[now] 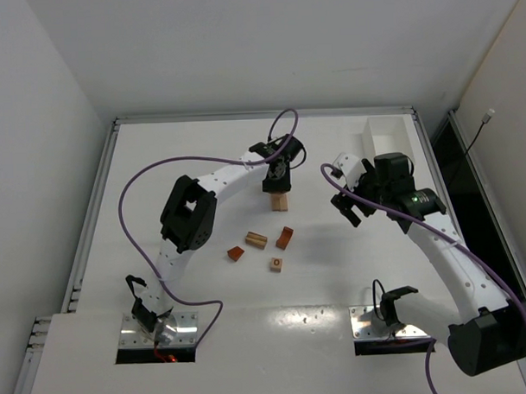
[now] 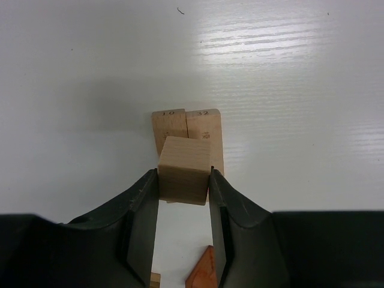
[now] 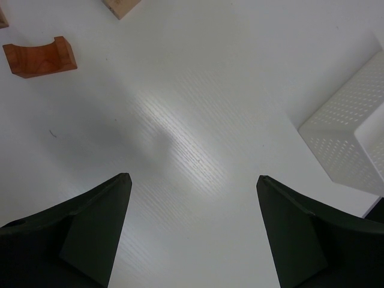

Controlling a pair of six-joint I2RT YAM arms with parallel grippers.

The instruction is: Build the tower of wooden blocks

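Left gripper (image 2: 184, 175) was clamped on a tan cube (image 2: 184, 161), one finger on each side face, jaws no wider than the cube. Just beyond and below those jaws lay the start of the wood block tower (image 2: 187, 127): two tan flat blocks side by side, long edges touching, flat on the white table (image 2: 312, 90). The cube covered their near ends. Whether it rested on them or hung just above them could not be told. Right gripper (image 3: 192, 178) was spread wide with nothing between the fingers, only bare table under the gap. Well ahead of the right jaws, off toward the upper-left of that wrist view, lay the reddish-brown arch piece (image 3: 39, 57), notch showing. A tan block corner (image 3: 120, 6) sat farther ahead, cropped by the frame edge. Ahead on the other side of those jaws stood the white perforated tray (image 3: 348, 138), well apart from the fingers. In the top view the loose pieces lay on the base side of the left jaws, apart from one another: a tan flat block (image 1: 256, 240) beside the arch piece, a small reddish-brown block (image 1: 236, 253), and a small tan block (image 1: 275, 265) nearest the arm bases.
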